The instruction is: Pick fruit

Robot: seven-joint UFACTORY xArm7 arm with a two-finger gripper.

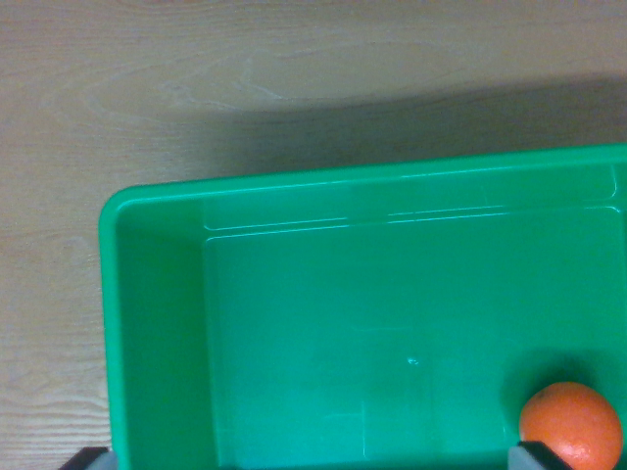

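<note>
An orange fruit rests on the floor of a green plastic bin, in the bin's corner at the wrist view's lower right. Only the tips of my gripper show at the bottom edge. One dark fingertip sits at the lower left outside the bin wall, the other fingertip overlaps the orange's lower left side. The fingers stand far apart, so the gripper is open and nothing is between them. The rest of the bin floor is bare.
The bin stands on a light wooden table, which shows above and to the left of it. A broad shadow falls across the table just beyond the bin's far rim.
</note>
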